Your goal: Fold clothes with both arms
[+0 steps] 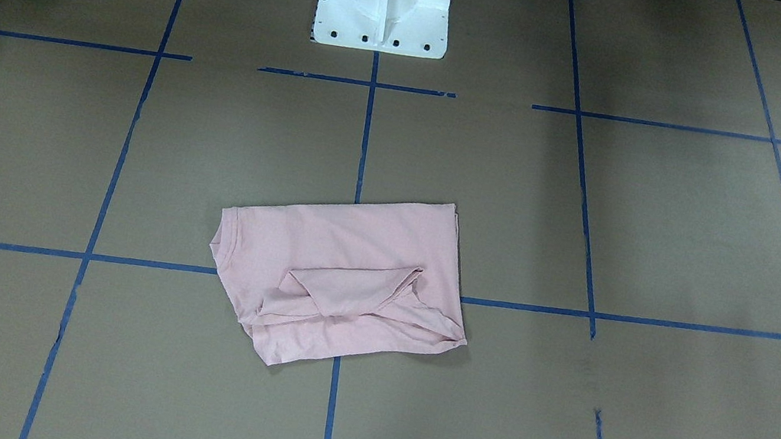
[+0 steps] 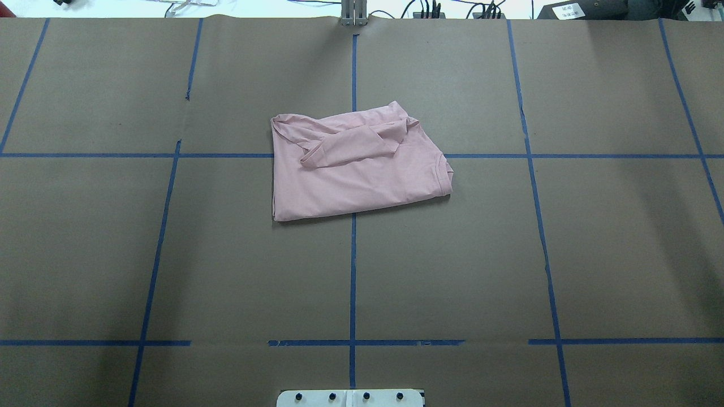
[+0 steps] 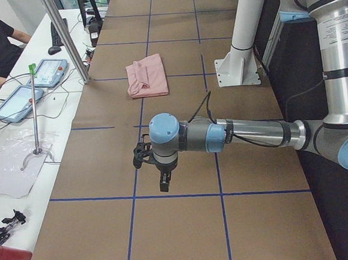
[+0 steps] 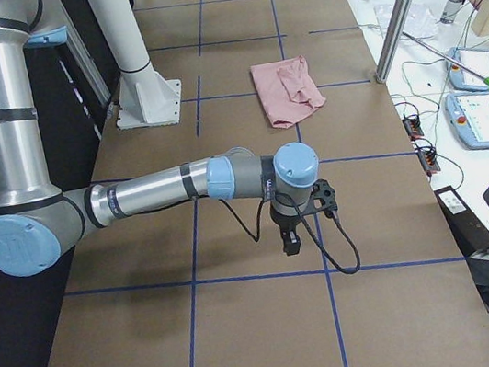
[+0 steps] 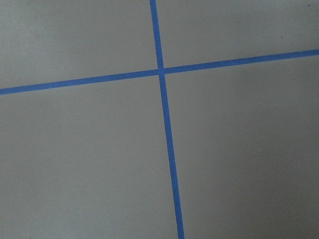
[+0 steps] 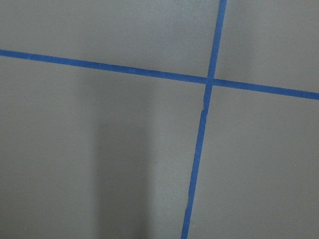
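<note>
Pale pink short-sleeved T-shirt [image 2: 356,181]: lies folded into a rough rectangle near the middle of the brown paper-covered tabletop [image 2: 594,254], a little toward the far long edge, away from the white pedestal base [image 1: 384,2]. It sits over a crossing of the blue tape grid lines [image 2: 537,155].

- Edges: the neckline side faces the tabletop's right end. The opposite side is a straight fold. The near edge lies flat. Along the far edge the cloth is bunched, and one sleeve is folded back on top.
- Room: bare paper shows on all four sides of the shirt, widest toward both ends of the tabletop.

Left silver-grey tubular arm [image 3: 253,134]: stretched level over the left end. Its black two-finger claw [image 3: 164,185] hangs pointing down above the paper, well apart from the shirt. Cannot tell whether it is released or clenched.

Right silver-grey tubular arm [image 4: 153,193]: the same posture over the right end. Its claw [image 4: 288,242] points down, well apart from the shirt. Its state also cannot be told.

Both wrist views show only paper and a tape crossing.
</note>
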Robot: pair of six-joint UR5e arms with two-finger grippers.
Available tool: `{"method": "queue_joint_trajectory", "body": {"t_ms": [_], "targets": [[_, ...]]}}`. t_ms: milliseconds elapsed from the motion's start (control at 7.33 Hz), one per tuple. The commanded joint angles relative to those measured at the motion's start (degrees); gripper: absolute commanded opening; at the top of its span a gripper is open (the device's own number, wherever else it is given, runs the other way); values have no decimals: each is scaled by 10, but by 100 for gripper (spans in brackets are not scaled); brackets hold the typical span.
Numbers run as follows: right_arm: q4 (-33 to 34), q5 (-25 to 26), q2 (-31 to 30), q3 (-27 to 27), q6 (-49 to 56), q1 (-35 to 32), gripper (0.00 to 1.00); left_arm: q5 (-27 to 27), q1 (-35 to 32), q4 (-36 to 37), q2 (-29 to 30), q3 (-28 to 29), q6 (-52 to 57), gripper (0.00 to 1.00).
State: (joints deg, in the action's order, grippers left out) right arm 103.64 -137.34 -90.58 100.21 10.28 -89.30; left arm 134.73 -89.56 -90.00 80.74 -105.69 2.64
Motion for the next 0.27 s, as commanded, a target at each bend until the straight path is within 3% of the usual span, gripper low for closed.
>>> {"method": "queue_joint_trajectory", "body": {"t_ms": [0, 136], "targets": [[0, 1, 1, -1, 1, 0, 100, 38, 0, 0, 2, -3, 0, 100], [0, 1, 1, -1, 1, 0, 100, 43, 0, -1, 2, -5, 0, 100]]}}
